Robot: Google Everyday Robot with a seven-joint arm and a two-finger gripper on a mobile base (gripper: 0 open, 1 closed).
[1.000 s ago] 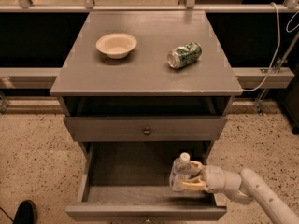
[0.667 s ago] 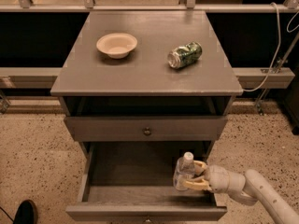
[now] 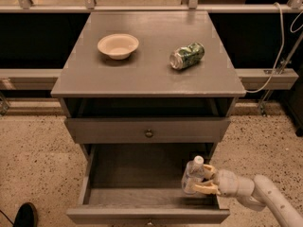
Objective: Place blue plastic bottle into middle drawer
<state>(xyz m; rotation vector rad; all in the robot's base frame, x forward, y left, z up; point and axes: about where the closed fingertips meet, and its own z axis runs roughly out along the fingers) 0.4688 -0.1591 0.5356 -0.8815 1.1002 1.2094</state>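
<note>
The blue plastic bottle [image 3: 193, 175], clear with a white cap, stands nearly upright inside the open middle drawer [image 3: 142, 200], at its right side near the front. My gripper [image 3: 204, 179] reaches in from the lower right and its tan fingers [image 3: 202, 188] are closed around the bottle's body. The bottle's base is at or just above the drawer floor; I cannot tell which.
On the cabinet top [image 3: 147, 74] sit a beige bowl [image 3: 118, 45] and a crushed green can [image 3: 186, 56]. A closed drawer front with a round knob [image 3: 148, 133] is above the open drawer. A black shoe [image 3: 24, 215] is at the lower left on the speckled floor.
My gripper has shifted the bottle slightly right and a little more upright inside the drawer. Bowl and can have not moved.
</note>
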